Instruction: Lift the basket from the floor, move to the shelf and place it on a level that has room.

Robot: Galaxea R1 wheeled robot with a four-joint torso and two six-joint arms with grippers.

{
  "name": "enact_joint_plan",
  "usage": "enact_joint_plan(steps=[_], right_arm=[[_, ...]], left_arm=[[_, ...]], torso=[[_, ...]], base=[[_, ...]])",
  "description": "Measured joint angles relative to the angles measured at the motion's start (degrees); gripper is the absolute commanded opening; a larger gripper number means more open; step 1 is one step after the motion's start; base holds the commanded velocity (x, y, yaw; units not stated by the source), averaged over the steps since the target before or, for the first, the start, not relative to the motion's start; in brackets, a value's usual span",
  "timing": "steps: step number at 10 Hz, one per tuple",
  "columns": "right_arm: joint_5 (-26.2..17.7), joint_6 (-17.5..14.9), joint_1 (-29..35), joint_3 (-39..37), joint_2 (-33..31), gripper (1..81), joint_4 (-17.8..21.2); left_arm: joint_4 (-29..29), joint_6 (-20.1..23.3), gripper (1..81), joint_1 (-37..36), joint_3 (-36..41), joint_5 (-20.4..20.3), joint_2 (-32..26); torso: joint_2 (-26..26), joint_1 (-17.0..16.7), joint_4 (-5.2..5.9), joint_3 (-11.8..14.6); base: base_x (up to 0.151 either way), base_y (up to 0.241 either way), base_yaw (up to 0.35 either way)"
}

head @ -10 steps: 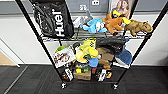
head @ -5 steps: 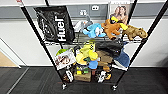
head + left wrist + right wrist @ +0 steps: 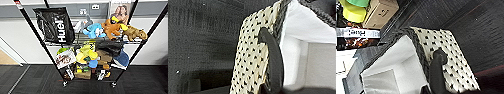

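The shelf (image 3: 82, 43) stands straight ahead in the head view, its thin black posts (image 3: 37, 35) spreading toward the camera and its small casters resting on the dark carpet floor (image 3: 30, 80) against a pale wall (image 3: 20, 37). On a toy-laden tier, a black "Huel" bag (image 3: 56, 25) sits at the left, with a blue plush (image 3: 93, 30), an orange plush (image 3: 112, 27) and a brown plush (image 3: 133, 33) to its right. Below that tier lie more toys, among them a yellow-green plush (image 3: 86, 53), a dark bundle (image 3: 110, 47) and a picture card (image 3: 65, 58) leaning at the left. A strip of tan wood shows at the far left.

The basket (image 3: 418, 62) shows close in both wrist views, its cream woven side (image 3: 253, 60), dark braided rim and white cloth lining (image 3: 393, 65) plain to see. In the left wrist view a dark curved gripper finger (image 3: 273, 60) lies against the woven end; whether the left jaws are apart or together I cannot tell. In the right wrist view a dark rounded piece (image 3: 437, 70) stands against the other woven end beside the rim, and the right jaws' state cannot be told either. Carpet shows beyond the basket there, along with a cardboard box (image 3: 381, 12) and a yellow-green toy (image 3: 353, 10) on the rack.
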Motion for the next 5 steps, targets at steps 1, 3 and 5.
enact_joint_plan(steps=[1,3,5], right_arm=[[-0.13,0.00,0.17,-3.44,2.18,1.0,0.00],[-1.10,0.00,0.48,-10.25,6.45,1.0,0.02],[-2.18,0.17,1.52,-13.12,9.29,1.0,0.16]], left_arm=[[0.05,0.00,1.0,-0.22,-3.25,-0.11,2.04],[0.07,0.02,1.0,-0.28,-9.44,-0.11,5.51],[-0.06,0.02,1.0,-0.98,-13.13,0.55,6.50]], torso=[[1.90,-1.25,0.00,0.00],[5.82,-3.74,0.00,0.00],[9.55,-6.14,0.00,0.02]], base=[[0.000,0.000,0.000],[0.000,0.000,0.000],[0.000,0.000,0.000]])
